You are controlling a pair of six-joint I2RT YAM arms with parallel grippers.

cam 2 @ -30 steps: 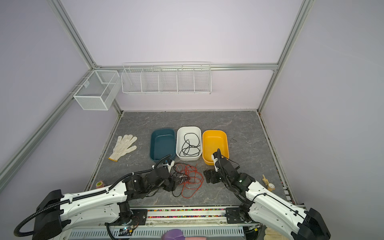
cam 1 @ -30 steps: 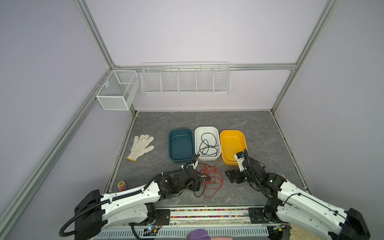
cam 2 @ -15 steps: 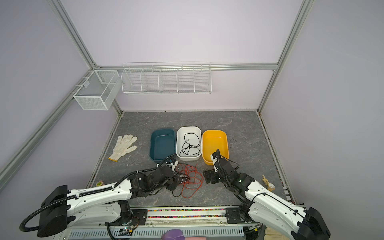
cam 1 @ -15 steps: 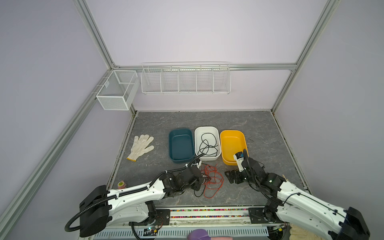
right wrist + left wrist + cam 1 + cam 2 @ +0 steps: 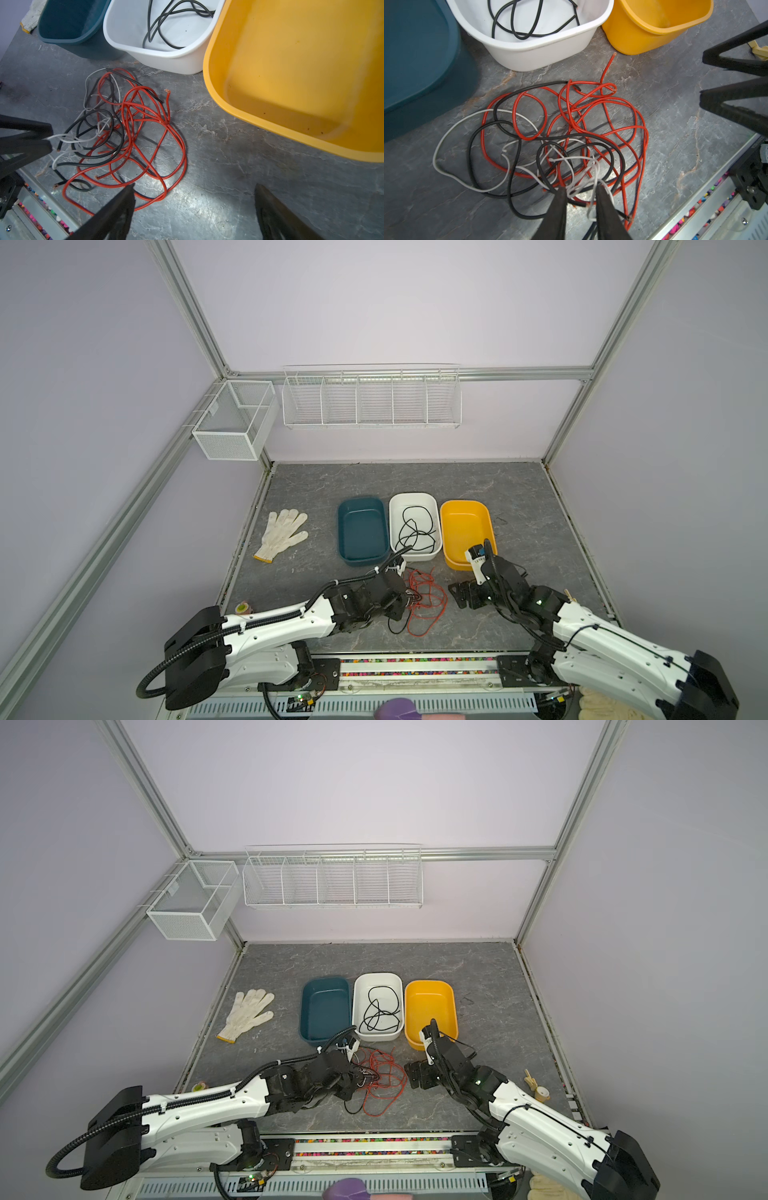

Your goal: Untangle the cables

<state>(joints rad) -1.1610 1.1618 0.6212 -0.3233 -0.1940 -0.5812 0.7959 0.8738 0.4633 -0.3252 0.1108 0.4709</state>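
I see tangle of thin red, black and white cables (image 5: 571, 128) on grey marbled tabletop (image 5: 519, 497), just in front of white plastic tub (image 5: 413, 494). Loose black cable (image 5: 415, 531) lies inside that tub. My left gripper (image 5: 580, 191) at tangle's edge, jaws narrow, white strands (image 5: 583, 182) between them; cannot tell if pinched. My right gripper (image 5: 195, 199) spread wide, nothing between jaws, just beside tangle, near yellow plastic tub (image 5: 465, 502).

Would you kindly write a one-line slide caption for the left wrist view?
Left hand straddling white strands of the tangled red, black and white cables near the white tub.
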